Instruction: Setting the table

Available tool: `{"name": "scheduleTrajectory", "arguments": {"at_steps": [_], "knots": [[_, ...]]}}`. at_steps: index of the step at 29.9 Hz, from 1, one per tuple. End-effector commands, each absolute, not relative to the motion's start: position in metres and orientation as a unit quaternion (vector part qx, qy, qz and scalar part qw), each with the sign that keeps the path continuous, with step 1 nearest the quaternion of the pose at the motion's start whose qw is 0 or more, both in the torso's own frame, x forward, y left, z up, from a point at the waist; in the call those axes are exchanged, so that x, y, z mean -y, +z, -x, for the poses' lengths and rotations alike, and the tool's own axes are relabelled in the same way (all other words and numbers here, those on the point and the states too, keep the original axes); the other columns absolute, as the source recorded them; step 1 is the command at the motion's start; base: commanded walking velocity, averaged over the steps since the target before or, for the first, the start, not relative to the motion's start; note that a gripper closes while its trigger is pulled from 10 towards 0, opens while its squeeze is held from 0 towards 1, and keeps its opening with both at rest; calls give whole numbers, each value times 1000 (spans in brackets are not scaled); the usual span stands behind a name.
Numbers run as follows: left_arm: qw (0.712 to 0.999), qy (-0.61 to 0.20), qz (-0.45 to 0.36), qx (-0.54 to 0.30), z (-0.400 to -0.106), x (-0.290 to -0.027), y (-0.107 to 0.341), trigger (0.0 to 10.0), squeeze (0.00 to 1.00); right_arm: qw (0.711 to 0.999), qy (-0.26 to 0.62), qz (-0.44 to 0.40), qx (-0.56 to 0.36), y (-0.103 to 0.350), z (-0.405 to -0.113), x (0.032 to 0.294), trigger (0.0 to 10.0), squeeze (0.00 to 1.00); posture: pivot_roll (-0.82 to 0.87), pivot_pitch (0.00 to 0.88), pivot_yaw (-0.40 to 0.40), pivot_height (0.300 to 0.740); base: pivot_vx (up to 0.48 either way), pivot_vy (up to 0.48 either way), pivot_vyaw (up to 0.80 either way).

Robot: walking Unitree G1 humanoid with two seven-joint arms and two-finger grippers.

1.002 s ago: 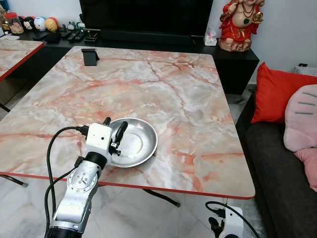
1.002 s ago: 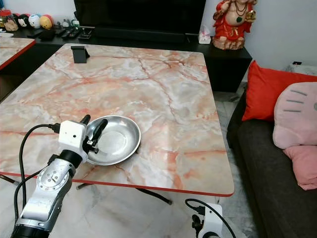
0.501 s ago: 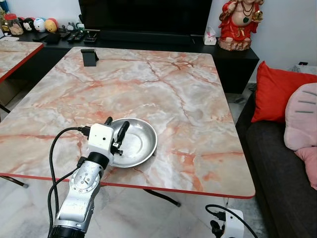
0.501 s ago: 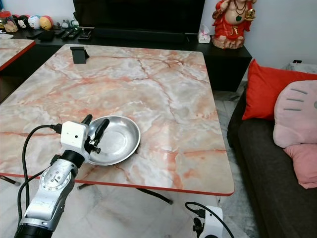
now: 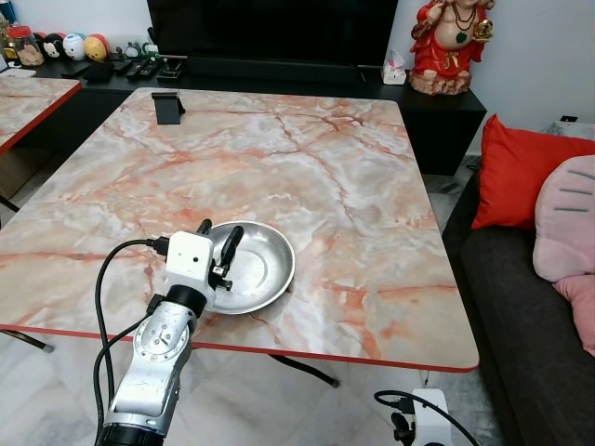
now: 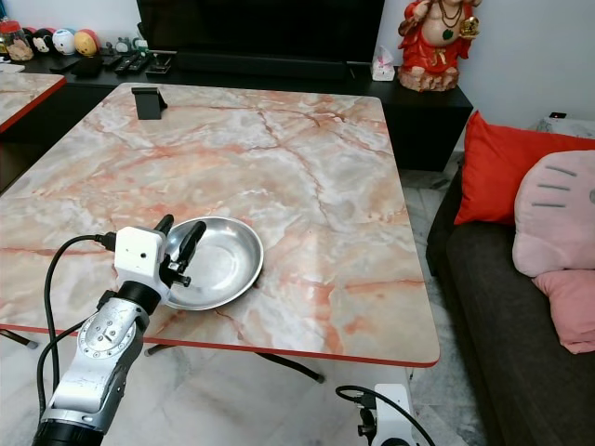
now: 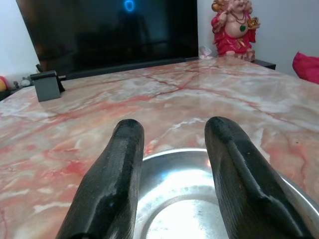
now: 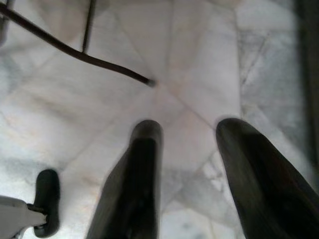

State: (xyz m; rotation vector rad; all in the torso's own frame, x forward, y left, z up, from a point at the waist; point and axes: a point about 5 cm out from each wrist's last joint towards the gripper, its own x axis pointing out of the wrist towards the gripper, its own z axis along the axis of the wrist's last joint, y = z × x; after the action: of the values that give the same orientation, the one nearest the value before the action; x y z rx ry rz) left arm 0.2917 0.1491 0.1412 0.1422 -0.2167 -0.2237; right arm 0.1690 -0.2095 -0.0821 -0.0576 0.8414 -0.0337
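**Steel bowl down near table's front edge, left gripper barely shifted**

Stainless steel bowl [image 5: 248, 267] sits on the marble-pattern table [image 5: 307, 167], near the front edge w/ red trim, toward the robot's left. Looks empty. Left gripper [image 5: 217, 249] is at the bowl's near-left rim, fingers spread; wrist view shows both black fingertips [image 7: 125, 144] over the rim w/ the basin between them, nothing pinched. Can't tell if a finger touches the metal.

Vs a sec ago: bowl same spot, left arm nudged only slightly, fingers same spread. Reads like the bowl's placed and released, so this step is prob done; next likely pull back w/o dragging the rim.

Right gripper [image 8: 189, 164] hangs idle over the tiled floor [image 8: 75, 114], fingers apart, empty.

Farther out: black phone stand [image 5: 168, 106] at the far-left corner, red statue [image 5: 453, 45] on the TV console, red cushion [image 5: 521, 177] on the sofa.
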Motion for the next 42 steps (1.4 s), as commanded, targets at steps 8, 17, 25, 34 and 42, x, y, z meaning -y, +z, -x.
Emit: {"name": "scheduleTrajectory", "arguments": {"at_steps": [8, 17, 25, 34, 42], "knots": [[985, -111, -69, 108, -294, -153, 142, 10000, 0, 920, -59, 42, -385, -66, -158, 275, 10000, 0, -34, 0, -21, 740, 0, 0, 0], [986, -109, -63, 112, -295, -151, 144, 10000, 0, 918, -56, 11, -392, -72, -158, 261, 10000, 0, -26, 0, -18, 740, 0, 0, 0], [987, -99, -56, 111, -295, -154, 144, 10000, 0, 920, -42, -29, -388, -80, -163, 224, 10000, 0, -23, 0, -16, 740, 0, 0, 0], [988, -100, -53, 109, -295, -153, 143, 10000, 0, 922, -42, -40, -384, -79, -167, 218, 10000, 0, -21, 0, -21, 740, 0, 0, 0], [988, -100, -50, 108, -296, -152, 144, 10000, 0, 921, -54, -45, -382, -79, -168, 219, 10000, 0, -17, 0, -17, 740, 0, 183, 0]]}}
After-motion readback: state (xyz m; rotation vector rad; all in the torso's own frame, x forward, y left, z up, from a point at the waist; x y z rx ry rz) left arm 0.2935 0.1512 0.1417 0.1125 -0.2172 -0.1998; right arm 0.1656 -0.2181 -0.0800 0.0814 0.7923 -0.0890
